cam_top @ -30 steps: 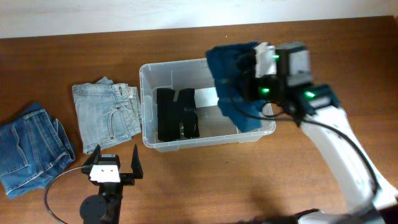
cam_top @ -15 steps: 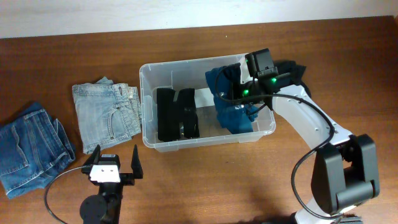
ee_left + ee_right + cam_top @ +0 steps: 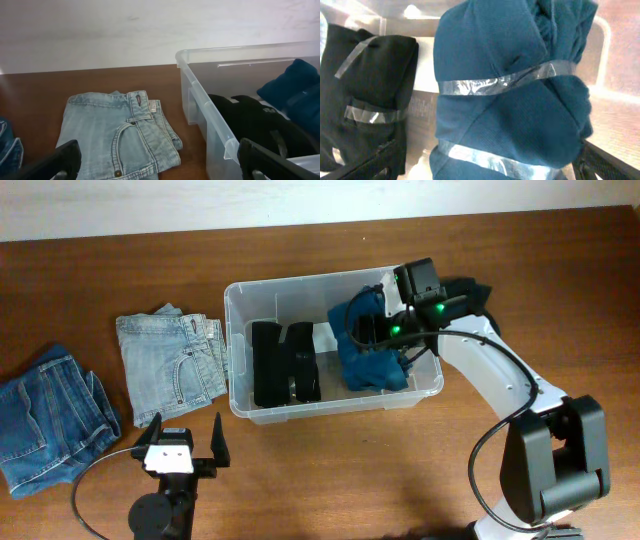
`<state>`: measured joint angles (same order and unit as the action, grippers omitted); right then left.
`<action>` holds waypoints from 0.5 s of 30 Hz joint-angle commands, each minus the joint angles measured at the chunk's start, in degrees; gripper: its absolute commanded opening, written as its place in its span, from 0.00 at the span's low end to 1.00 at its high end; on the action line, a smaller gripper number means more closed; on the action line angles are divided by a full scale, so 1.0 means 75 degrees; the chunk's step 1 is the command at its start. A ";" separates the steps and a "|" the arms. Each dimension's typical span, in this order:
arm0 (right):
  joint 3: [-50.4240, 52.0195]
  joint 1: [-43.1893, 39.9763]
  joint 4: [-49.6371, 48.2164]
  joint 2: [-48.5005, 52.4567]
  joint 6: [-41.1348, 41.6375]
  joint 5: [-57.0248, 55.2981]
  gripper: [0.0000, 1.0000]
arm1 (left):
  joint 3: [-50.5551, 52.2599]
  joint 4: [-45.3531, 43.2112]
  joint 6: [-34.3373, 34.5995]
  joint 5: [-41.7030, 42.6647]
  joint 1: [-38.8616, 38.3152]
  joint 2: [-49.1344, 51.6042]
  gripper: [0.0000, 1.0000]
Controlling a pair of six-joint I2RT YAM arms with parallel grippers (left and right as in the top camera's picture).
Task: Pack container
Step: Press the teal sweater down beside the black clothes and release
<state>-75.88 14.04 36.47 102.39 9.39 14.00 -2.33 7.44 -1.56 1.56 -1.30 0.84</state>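
The container [image 3: 232,292] is a clear plastic bin at the table's middle. A folded black garment [image 3: 285,363] lies in its left half. A dark blue garment [image 3: 365,352] lies bunched in its right half. My right gripper [image 3: 388,330] hangs over that blue garment [image 3: 510,90] with its fingers [image 3: 610,165] spread wide on either side of it, open. The black garment [image 3: 370,85] shows at the left of the right wrist view. My left gripper [image 3: 185,442] stands open near the front edge, nothing between its fingers [image 3: 50,162]. The container [image 3: 205,120] lies to its right.
Folded light blue jeans [image 3: 170,365] lie just left of the container, also in the left wrist view [image 3: 115,135]. Darker blue jeans [image 3: 45,415] lie at the far left. The right arm [image 3: 500,380] reaches in from the front right.
The right gripper brought the blue garment down into the container's right half and opened; the garment has sunk and settled on the bottom. The left arm has not moved.
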 commanded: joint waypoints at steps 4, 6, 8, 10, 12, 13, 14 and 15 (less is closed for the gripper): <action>-0.1250 0.0041 0.0664 -0.0160 -0.1236 -0.0332 0.99 | 0.0064 -0.0029 -0.0117 0.0082 0.0047 -0.0052 1.00; -0.1652 0.0079 0.0973 -0.0160 -0.1343 -0.0332 0.99 | 0.0061 -0.0029 -0.0117 0.0082 0.0047 -0.0052 0.99; -0.1941 0.0134 0.1207 -0.0160 -0.1370 -0.0335 0.99 | 0.0061 -0.0029 -0.0117 0.0082 0.0047 -0.0052 0.99; -0.2014 0.0210 0.1271 -0.0160 -0.1370 -0.0335 0.99 | 0.0064 -0.0029 -0.0117 0.0082 0.0047 -0.0052 0.99; -0.2002 0.0289 0.1320 -0.0140 -0.1373 -0.0388 0.91 | 0.0061 -0.0026 -0.0117 0.0082 0.0047 -0.0052 0.99; -0.1988 0.0338 0.1343 -0.0111 -0.1373 -0.0396 0.83 | 0.0061 -0.0029 -0.0117 0.0082 0.0047 -0.0052 0.99; -0.1955 0.0379 0.1346 -0.0096 -0.1370 -0.0417 0.72 | 0.0061 -0.0029 -0.0117 0.0082 0.0047 -0.0052 0.99; -0.1915 0.0420 0.1332 -0.0085 -0.1373 -0.0420 0.61 | 0.0061 -0.0029 -0.0117 0.0082 0.0047 -0.0052 1.00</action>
<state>-90.21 15.86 46.41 102.17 -0.45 11.75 -2.33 7.44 -1.56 1.56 -1.30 0.84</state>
